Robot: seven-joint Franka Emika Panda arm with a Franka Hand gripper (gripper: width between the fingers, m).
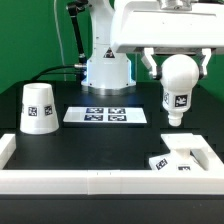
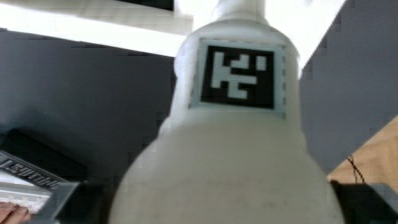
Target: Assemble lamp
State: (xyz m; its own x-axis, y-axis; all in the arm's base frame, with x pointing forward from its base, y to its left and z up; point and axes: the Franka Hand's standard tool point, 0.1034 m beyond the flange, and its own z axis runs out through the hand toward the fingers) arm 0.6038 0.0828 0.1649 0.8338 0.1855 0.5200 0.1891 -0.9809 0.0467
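Note:
My gripper (image 1: 178,66) is shut on the ball-shaped white bulb (image 1: 178,85) and holds it upright in the air, narrow neck down. The bulb's tag faces the exterior camera. In the wrist view the bulb (image 2: 222,150) fills most of the picture and my fingertips show at both sides of it. The flat square base (image 1: 181,158) lies on the table at the exterior view's right, tucked into the corner of the rail and below the bulb, with a gap between them. The tapered shade (image 1: 40,107) stands on the table at the exterior view's left, away from the gripper.
The marker board (image 1: 108,116) lies flat mid-table between the shade and the bulb. A white rail-like border (image 1: 90,181) runs along the front and turns up at both sides. The arm's pedestal (image 1: 108,70) and cables stand at the back.

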